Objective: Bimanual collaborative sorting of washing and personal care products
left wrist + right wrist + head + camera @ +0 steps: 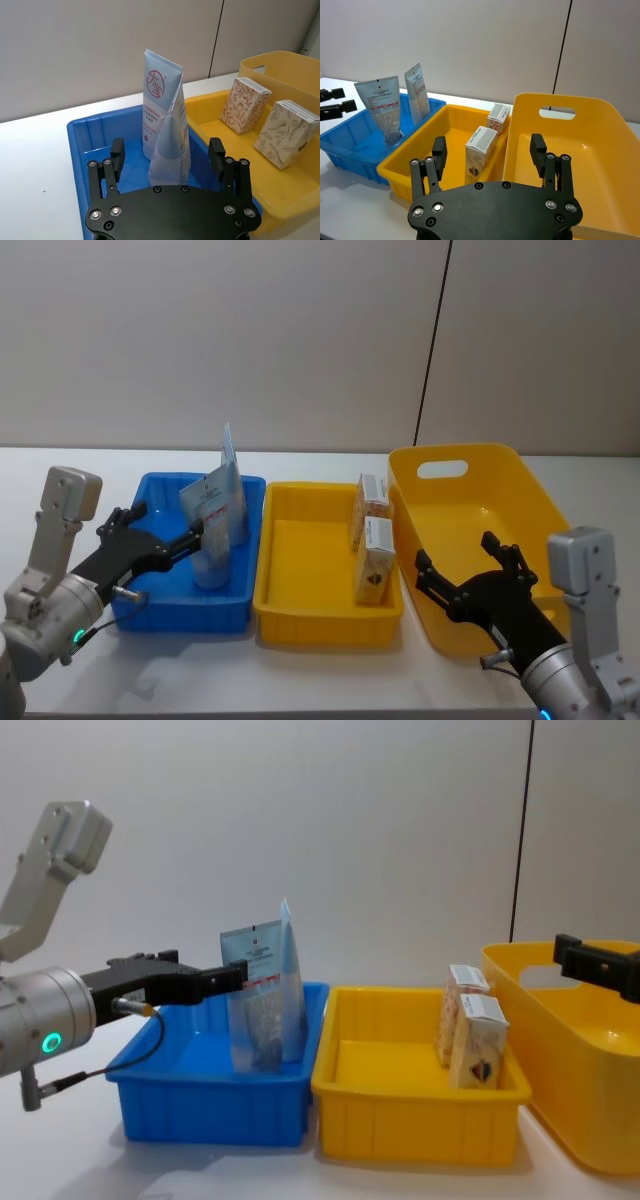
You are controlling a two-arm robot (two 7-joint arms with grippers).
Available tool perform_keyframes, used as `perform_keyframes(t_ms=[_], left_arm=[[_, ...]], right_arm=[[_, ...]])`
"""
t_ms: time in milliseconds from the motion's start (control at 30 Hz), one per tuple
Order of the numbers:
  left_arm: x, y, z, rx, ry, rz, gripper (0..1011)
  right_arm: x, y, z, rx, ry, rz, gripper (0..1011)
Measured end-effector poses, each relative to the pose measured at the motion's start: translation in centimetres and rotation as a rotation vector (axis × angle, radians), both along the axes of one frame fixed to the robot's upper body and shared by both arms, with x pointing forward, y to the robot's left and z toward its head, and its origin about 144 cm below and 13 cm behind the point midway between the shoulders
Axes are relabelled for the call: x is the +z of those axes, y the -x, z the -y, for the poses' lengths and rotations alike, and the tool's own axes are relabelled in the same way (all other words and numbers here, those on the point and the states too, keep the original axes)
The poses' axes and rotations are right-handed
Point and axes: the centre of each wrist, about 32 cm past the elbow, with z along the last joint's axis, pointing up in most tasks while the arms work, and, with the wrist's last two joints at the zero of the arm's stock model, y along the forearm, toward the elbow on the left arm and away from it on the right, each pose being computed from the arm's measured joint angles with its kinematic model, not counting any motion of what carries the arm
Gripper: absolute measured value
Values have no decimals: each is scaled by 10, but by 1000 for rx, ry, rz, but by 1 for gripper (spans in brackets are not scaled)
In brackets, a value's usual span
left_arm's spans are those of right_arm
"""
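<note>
Two pale-blue tubes stand upright in the blue bin [160, 612]: a nearer tube [213, 530] [170, 145] [255, 1000] and a taller tube [232, 485] [159, 100] [291, 970] behind it. Two cream cartons [372, 562] [370, 505] [481, 150] stand along the right wall of the small yellow bin [300, 615]. My left gripper [165, 532] [166, 150] [190, 975] is open at the blue bin's left side, the nearer tube just ahead of its fingers. My right gripper [465, 575] [488, 147] [595, 960] is open and holds nothing, at the near-left part of the large yellow basket [520, 490].
The three containers stand side by side on a white table [60, 465], the small yellow bin [420, 1130] between the blue bin [210, 1115] and the basket [590, 1110]. A plain wall rises close behind. Bare table lies left of the blue bin.
</note>
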Motion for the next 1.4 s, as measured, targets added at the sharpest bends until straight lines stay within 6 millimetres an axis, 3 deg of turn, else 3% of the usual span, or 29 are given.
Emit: perform_keyframes(t_ms=[867,1400], left_arm=[[-31,-62,5,-100,115,-55,1001],[-37,-76,12,-144,146,-67,1001]], right_arm=[[0,0,0,0,0,0,1003],[0,0,0,0,0,0,1003]])
